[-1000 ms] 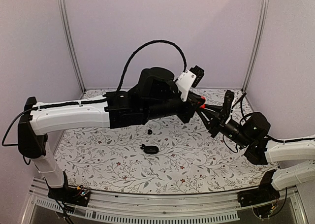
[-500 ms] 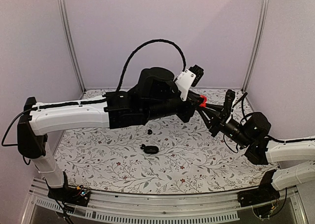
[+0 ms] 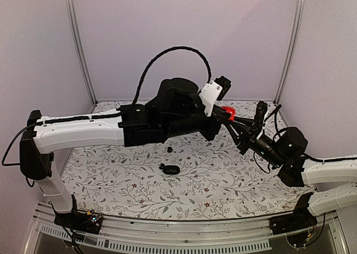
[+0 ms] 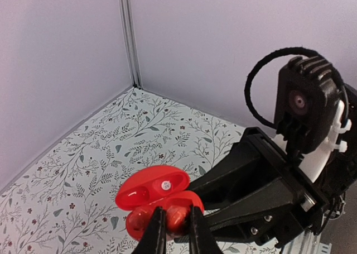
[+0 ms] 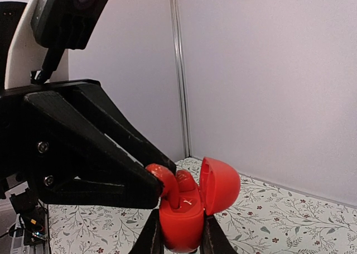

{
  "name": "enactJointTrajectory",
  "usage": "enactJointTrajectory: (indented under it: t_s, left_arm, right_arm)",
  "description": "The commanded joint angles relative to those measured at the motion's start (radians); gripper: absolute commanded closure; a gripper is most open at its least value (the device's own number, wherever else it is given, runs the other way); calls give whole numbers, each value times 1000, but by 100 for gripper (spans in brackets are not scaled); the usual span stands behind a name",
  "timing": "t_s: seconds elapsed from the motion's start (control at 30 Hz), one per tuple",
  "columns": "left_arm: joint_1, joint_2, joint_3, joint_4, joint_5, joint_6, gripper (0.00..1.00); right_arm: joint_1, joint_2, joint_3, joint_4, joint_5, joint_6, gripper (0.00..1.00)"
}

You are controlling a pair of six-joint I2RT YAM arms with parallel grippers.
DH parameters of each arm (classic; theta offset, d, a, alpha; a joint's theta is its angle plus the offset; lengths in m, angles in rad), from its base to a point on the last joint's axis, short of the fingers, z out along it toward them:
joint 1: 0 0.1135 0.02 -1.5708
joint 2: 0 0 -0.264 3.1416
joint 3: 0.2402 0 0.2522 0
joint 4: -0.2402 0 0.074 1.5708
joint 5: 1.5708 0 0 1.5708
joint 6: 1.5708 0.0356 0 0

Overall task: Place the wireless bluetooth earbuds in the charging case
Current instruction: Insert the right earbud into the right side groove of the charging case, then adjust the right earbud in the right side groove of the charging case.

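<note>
– Pale lilac walls and a floral-print tablecloth (image 3: 111,178) make up the background. Where is the charging case?
– Up in the air, off the cloth. It is a glossy red charging case (image 5: 220,186), clamshell-shaped, with its domed lid swung open. The right gripper (image 5: 179,236) pinches its base between thin fingers.
– And the left gripper (image 4: 175,223)?
– Its matte black fingers are closed on a rounded red earbud (image 4: 176,214), which touches the open base. A second red bud (image 5: 188,181) seems to sit in the well beside it.
– How much shows from above?
– Little. The left arm's bulk covers most of it, leaving only a red sliver. Whether the held bud is fully seated cannot be told.
– Anything on the cloth?
– A glossy black oval object (image 3: 172,169) lies there with a tiny black piece (image 3: 161,166) just beside it. Another black bead (image 3: 169,149) lies near them. All three are too small to identify.
</note>
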Motion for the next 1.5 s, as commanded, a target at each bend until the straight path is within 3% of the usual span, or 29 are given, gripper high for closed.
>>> enactJointTrajectory:
  t_s: [0.0,0.17,0.87,0.9,1.03,1.1,1.23,1.47]
  left_arm:
    - [-12,-26,7,-56,-11,-4,84]
    - [-15,-40,10,-57,-9,0,76]
    - [-19,-130,-31,-11,17,10,57]
    - [-17,-149,-45,0,14,17,54]
    - [10,-217,-81,-56,49,74,23]
    - [34,-257,-110,-77,108,113,2]
    - [92,-299,-131,-140,268,165,0]
    - [101,-246,-82,-230,323,242,0]
  right_arm:
    - [-4,-8,42,12,10,-3,100]
    - [-3,2,40,15,5,1,100]
    - [-4,25,23,44,-28,16,100]
    - [-4,25,23,44,-34,16,100]
    - [-4,14,24,40,-74,15,100]
    - [-4,1,19,37,-100,16,100]
    - [-4,-22,13,21,-177,22,100]
    - [-3,-37,18,-9,-286,32,100]
